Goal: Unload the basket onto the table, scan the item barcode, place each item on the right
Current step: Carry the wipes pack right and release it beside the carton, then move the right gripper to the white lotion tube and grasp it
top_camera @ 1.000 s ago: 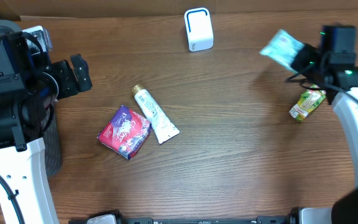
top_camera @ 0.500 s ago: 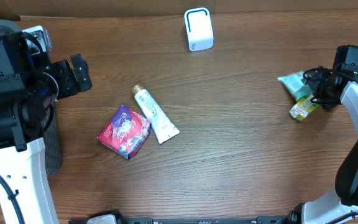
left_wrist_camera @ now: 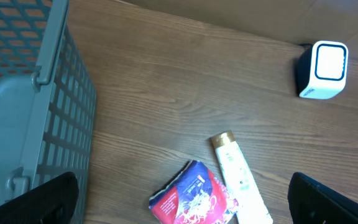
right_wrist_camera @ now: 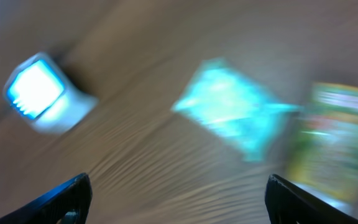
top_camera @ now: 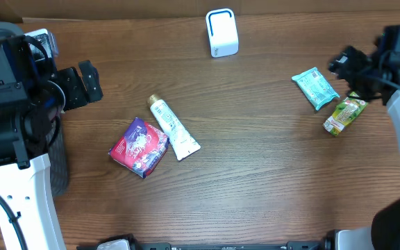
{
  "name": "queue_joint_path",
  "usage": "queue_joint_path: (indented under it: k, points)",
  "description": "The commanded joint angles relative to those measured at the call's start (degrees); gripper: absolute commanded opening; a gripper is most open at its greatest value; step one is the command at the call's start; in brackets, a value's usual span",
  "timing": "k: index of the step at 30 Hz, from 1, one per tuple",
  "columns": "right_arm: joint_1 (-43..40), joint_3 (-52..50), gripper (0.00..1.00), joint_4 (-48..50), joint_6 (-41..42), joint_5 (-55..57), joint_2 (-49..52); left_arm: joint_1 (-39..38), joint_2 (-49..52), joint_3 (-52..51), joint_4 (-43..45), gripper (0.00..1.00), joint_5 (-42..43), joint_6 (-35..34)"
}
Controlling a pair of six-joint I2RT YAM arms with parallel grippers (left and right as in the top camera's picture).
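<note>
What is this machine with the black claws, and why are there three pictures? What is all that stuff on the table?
It is a robot with two arms, and each arm ends in a two-finger claw called a gripper. One picture looks down from above the table. The other two come from little cameras on the robot's wrists, so the dark bits in their bottom corners are its own fingers. The right wrist picture is blurry.

On the wooden table lie a white scanner box, a cream tube, a red and purple packet, a teal packet and a green pouch. A grey basket stands by the left arm.

The left gripper and the right gripper are both open and hold nothing.
</note>
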Motion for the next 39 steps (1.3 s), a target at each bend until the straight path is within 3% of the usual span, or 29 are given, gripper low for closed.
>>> queue_joint_path:
  k: [1, 10, 16, 21, 39]
  points:
    - [6.38, 0.55, 0.89, 0.33, -8.46, -11.10, 0.57, 0.20, 0.13, 0.76, 0.07, 1.00, -0.33, -0.11]
    - [28.17, -0.44, 0.89, 8.63, -19.41, -11.10, 11.43, 0.20, 0.13, 0.76, 0.07, 1.00, -0.33, -0.11]
    - [36.35, 0.11, 0.81, 17.57, -20.39, -15.04, 19.61, 0.20, 0.13, 0.76, 0.04, 1.00, -0.33, -0.11]
    - [42.77, 2.16, 0.80, 23.04, -20.26, -14.93, 26.40, 0.20, 0.13, 0.76, 0.07, 1.00, -0.33, -0.11]
    - [46.12, 2.29, 0.64, 37.44, -10.84, -12.41, 36.61, 0.20, 0.13, 0.76, 0.07, 1.00, -0.33, -0.11]
